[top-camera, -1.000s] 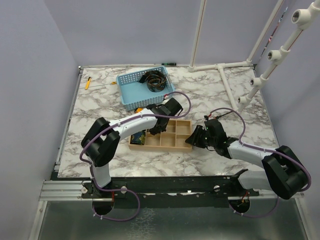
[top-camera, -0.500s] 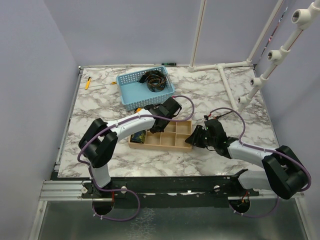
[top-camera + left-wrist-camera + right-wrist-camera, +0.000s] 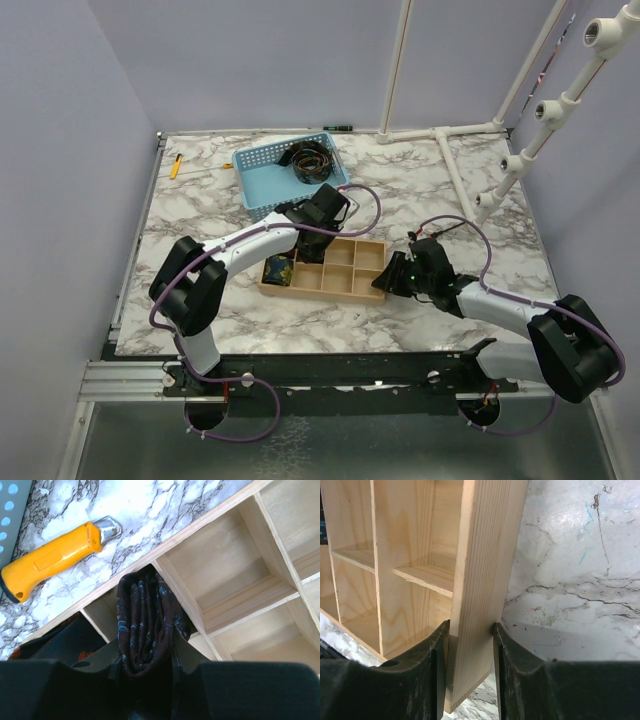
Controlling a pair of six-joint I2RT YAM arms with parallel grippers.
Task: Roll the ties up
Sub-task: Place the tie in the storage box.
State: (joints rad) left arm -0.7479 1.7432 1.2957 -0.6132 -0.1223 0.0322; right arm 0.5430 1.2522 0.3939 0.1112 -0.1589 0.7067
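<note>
Clamped in the left gripper [image 3: 148,657], a rolled tie [image 3: 144,615] has been drawn from over the wooden tray [image 3: 330,293]'s middle toward its 12 o'clock wall, so seating it appears unfinished, while the 3 o'clock wall is pinched by the right gripper [image 3: 468,645].

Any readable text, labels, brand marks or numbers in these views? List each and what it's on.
None readable in any view.
Orange utility knife: no lettering visible on the handle.
Tie in the left gripper: small blue pattern only, no label showing.
Wooden tray clamped by the right gripper: bare wood.
Table: faint blue scribble, not legible as text.
</note>
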